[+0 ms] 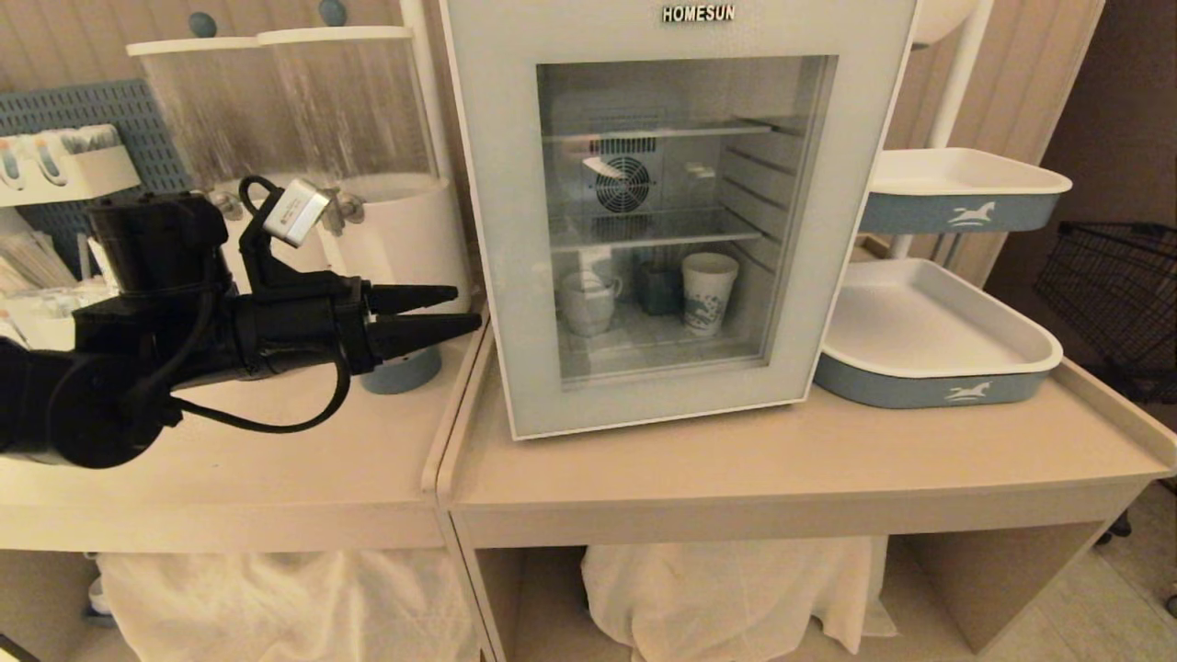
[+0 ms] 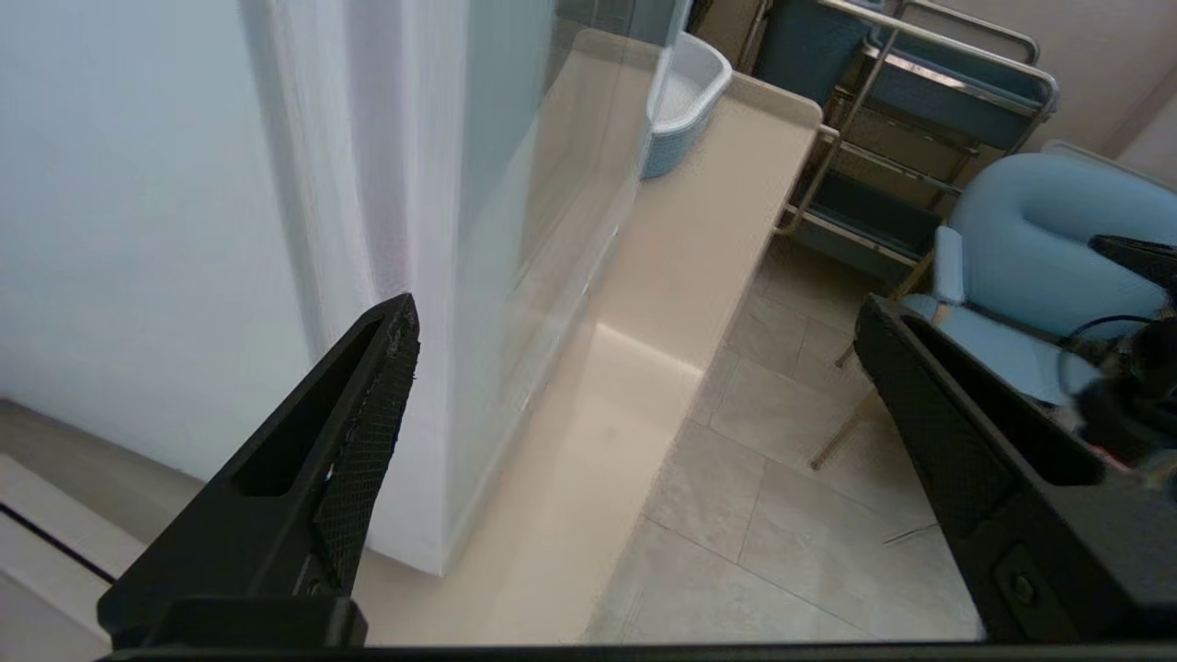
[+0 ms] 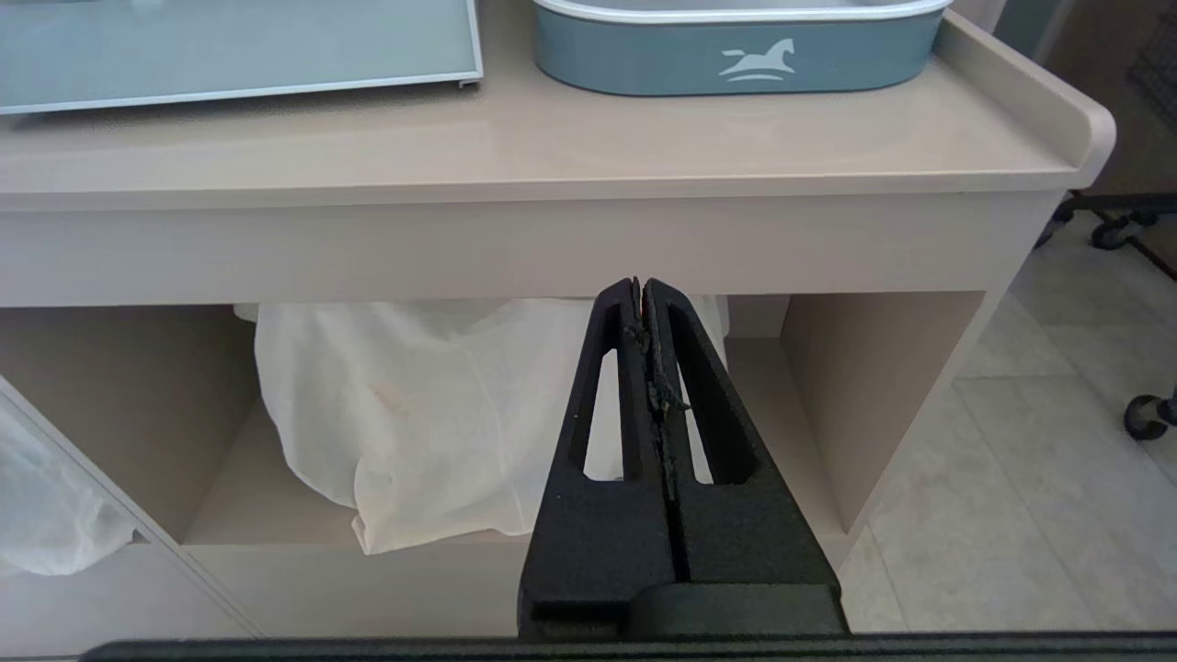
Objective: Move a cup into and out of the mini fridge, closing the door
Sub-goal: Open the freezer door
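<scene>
The white mini fridge (image 1: 782,23) marked HOMESUN stands on the beige counter (image 1: 736,460), and its glass-windowed door (image 1: 501,276) is closed. Through the glass the small white cup (image 1: 588,303) sits on the fridge floor at the left. My left gripper (image 1: 467,308) hovers level beside the fridge's left front corner, open and holding nothing. In the left wrist view my left gripper (image 2: 636,313) spans that corner: the fridge's side wall (image 2: 138,202) lies by one finger (image 2: 368,441), with the door's edge (image 2: 497,184) past it. My right gripper (image 3: 641,285) is shut and empty, low before the counter's front edge.
A paper cup with blue print (image 1: 708,292) and a dark cup (image 1: 657,287) share the fridge floor. Two drink dispensers (image 1: 386,184) stand left of the fridge, behind my left arm. Blue-and-white trays (image 1: 929,340) sit to its right. White cloth (image 1: 736,588) fills the shelf below.
</scene>
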